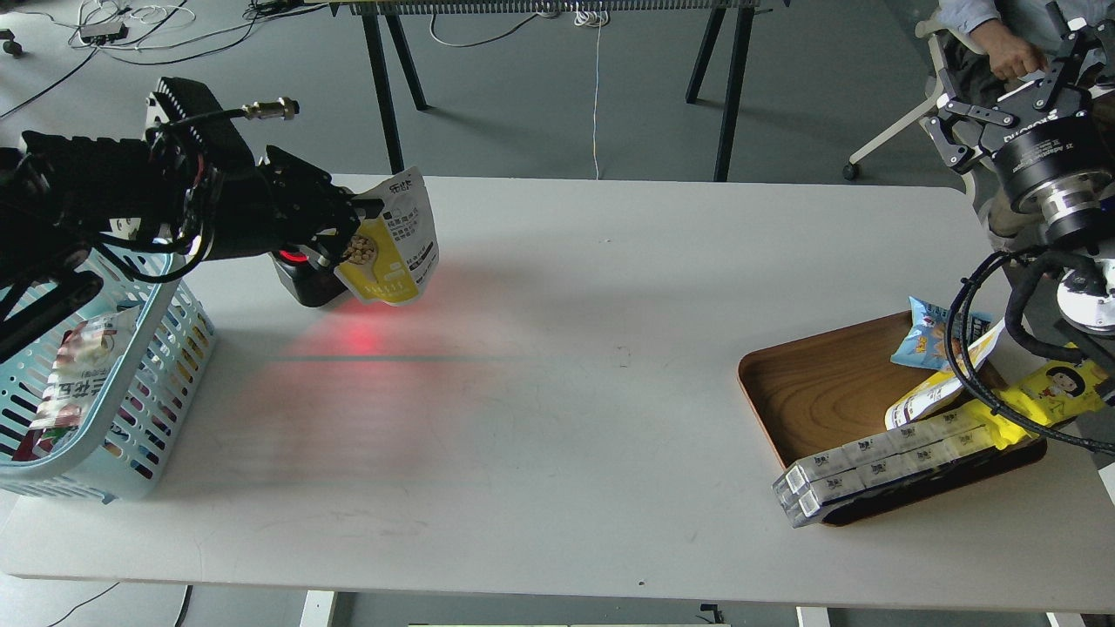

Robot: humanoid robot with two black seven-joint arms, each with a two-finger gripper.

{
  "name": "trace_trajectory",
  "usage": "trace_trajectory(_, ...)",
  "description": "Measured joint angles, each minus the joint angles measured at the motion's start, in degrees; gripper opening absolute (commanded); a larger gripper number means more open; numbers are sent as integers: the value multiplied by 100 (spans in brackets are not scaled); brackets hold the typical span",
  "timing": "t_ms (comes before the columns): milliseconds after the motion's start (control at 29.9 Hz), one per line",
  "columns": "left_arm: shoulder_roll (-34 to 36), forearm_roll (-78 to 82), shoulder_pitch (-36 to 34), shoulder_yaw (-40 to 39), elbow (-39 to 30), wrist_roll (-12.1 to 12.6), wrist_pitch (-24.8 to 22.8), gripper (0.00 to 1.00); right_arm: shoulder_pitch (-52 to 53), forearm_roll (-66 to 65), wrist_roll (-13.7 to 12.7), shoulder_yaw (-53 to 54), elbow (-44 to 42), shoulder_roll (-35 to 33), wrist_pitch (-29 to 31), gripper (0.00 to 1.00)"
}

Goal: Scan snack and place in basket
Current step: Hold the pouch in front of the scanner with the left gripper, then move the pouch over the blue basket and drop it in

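The left gripper (355,228) was clamped on the bean snack pouch (396,239), holding it above the table (566,366) with its long axis near upright, top tilted toward one o'clock. A barcode scanner (300,277) sat just beneath, casting a red glow on the tabletop. The light blue basket (131,409) lay toward eight o'clock from the pouch, on the left arm's own side. The right gripper (1015,91), raised at far right, looked spread and empty.
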Motion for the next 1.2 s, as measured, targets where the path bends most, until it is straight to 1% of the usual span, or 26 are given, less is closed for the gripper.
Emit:
trace_trajectory(334, -17, 0, 16, 63, -67, 4, -33, 0, 0, 0, 0, 0, -8, -35, 9, 96)
trace_trajectory(535, 67, 0, 33, 144, -309, 16, -110, 0, 0, 0, 0, 0, -9, -36, 7, 96)
trace_trajectory(702, 159, 0, -84, 143, -500, 21, -213, 0, 0, 0, 0, 0, -16, -36, 1, 96)
trace_trajectory(903, 339, 0, -106, 144, -954, 33, -349, 0, 0, 0, 0, 1, -17, -33, 0, 96)
trace_trajectory(1203, 383, 0, -129, 144, -1014, 46, -439, 0, -1, 0, 0, 1, -17, -33, 0, 96)
